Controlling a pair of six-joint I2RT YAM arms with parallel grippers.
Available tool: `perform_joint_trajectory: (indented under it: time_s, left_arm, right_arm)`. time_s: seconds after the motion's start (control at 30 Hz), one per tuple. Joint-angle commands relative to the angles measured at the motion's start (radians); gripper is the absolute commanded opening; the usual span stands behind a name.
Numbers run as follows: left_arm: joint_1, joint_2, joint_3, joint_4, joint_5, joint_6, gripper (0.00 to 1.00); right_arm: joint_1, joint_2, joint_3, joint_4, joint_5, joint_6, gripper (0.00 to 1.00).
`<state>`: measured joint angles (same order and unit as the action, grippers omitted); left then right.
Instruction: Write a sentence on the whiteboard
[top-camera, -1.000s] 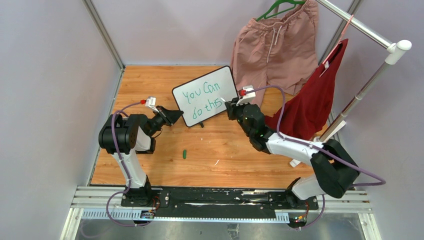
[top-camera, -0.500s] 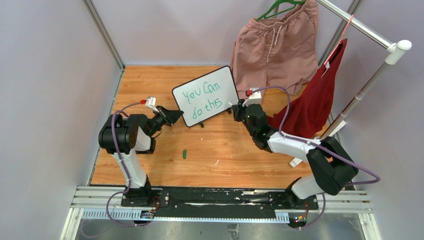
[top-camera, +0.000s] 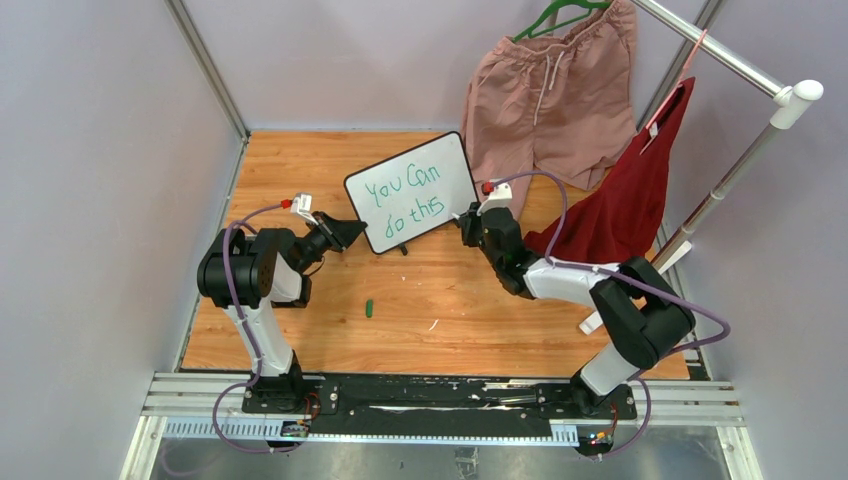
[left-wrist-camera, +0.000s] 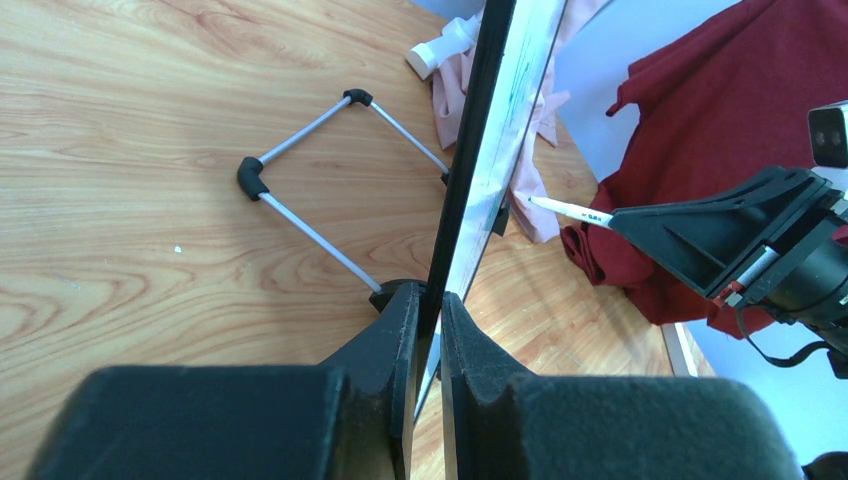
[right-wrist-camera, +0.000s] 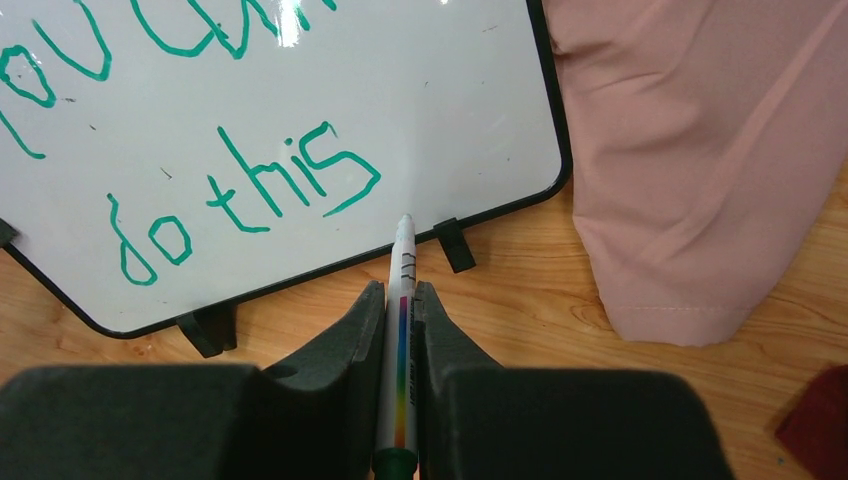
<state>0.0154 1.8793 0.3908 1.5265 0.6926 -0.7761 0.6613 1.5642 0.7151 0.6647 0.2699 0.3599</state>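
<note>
The whiteboard (top-camera: 410, 190) stands tilted on its black feet at mid-table, and the green sentence (top-camera: 405, 195) "You Can do this" fills it in two lines. My left gripper (top-camera: 352, 232) is shut on the board's left frame edge; the left wrist view shows the whiteboard (left-wrist-camera: 490, 150) edge-on between the left gripper's (left-wrist-camera: 430, 300) jaws. My right gripper (top-camera: 468, 218) is shut on a white marker (right-wrist-camera: 402, 260). The marker's tip points at the whiteboard's (right-wrist-camera: 430, 120) lower right, just past the "s" of the sentence (right-wrist-camera: 250, 180). In the left wrist view a small gap separates the marker (left-wrist-camera: 565, 208) from the board face.
Pink shorts (top-camera: 545, 90) and a red garment (top-camera: 625, 200) hang from a rack (top-camera: 730, 170) at the back right, close behind the right arm. A green marker cap (top-camera: 369, 308) lies on the wooden table. The board's wire stand (left-wrist-camera: 300, 190) rests behind it.
The right arm's elbow has swung leftward, and its gripper with the marker has shifted slightly beside the board's right edge. The left arm and the board have stayed put.
</note>
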Motion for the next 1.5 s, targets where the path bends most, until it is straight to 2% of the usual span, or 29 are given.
perform_joint_trajectory:
  time_s: [0.0,1.47]
  left_arm:
    - [-0.005,0.012,-0.010,0.033,-0.013,0.024,0.00]
    - [-0.005,0.014,-0.009,0.032,-0.010,0.024,0.00]
  right_arm:
    - [-0.019,0.020,0.037,0.043,0.004,0.016,0.00]
    - [-0.031,0.113,0.088,0.072,-0.006,0.018,0.00]
